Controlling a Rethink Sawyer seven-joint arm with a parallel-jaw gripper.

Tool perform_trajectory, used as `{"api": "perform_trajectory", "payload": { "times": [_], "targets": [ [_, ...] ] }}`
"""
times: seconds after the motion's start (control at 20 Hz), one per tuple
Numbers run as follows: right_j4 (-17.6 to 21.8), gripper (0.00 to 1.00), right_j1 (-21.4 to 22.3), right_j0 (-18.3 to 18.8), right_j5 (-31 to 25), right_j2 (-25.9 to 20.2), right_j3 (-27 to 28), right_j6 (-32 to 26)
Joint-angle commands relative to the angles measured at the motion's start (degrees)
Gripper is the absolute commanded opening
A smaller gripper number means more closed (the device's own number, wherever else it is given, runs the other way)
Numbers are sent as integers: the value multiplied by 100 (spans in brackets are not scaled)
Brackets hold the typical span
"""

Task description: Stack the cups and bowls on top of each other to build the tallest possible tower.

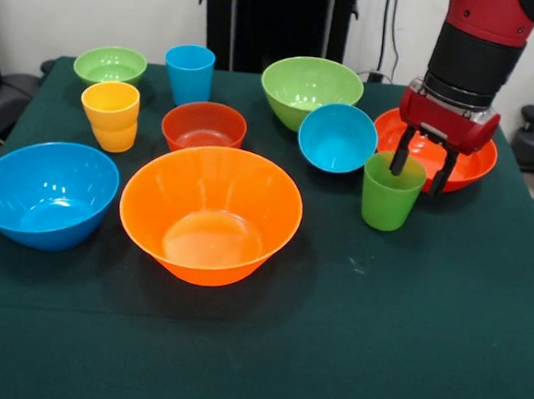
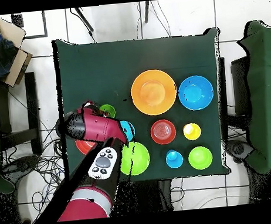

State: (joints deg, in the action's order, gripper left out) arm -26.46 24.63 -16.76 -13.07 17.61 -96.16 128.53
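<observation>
Sawyer arm (image 1: 478, 40), red and black, enters from the upper right of the front view and hangs near-vertical over the right side of the table (image 1: 404, 340); in the overhead view it crosses from the lower left toward the centre left. Gripper (image 1: 421, 167): red housing, two dark fingers (image 1: 400, 162) pointing down, spread apart and straddling the rim of the green cup (image 1: 392, 192), one finger inside the mouth and the other outside the right wall; whether they press the wall cannot be told. Green cup: glossy plastic tumbler, upright, centre right of the front view, just in front of the shallow red-orange bowl (image 1: 469, 165) and beside the small blue bowl (image 1: 337, 138). Large orange bowl (image 1: 210, 214): glossy, deep, round, centre foreground. Large blue bowl (image 1: 45, 193): same form, lower left. Small red bowl (image 1: 204, 126): behind the orange one. Medium green bowl (image 1: 310, 90): upper centre. Small green bowl (image 1: 110, 65): shallow, upper left. Blue cup (image 1: 189, 74): upright tumbler, upper centre left. Yellow-orange cup (image 1: 111, 115): upright, left of the red bowl, with a seam around its middle. All pieces stand separately on the dark green cloth; no tower is built.
</observation>
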Motion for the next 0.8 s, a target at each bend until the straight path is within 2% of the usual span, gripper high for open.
{"api": "perform_trajectory", "payload": {
  "times": [0.05, 0.3, 0.8],
  "targets": [
    [-77, 100, -185, 131, 181, -780, -250, 959],
    [-37, 100, -169, 309, 415, -1031, -334, 928],
    [-41, 100, -465, -147, 331, -374, -56, 1017]
  ]
}}
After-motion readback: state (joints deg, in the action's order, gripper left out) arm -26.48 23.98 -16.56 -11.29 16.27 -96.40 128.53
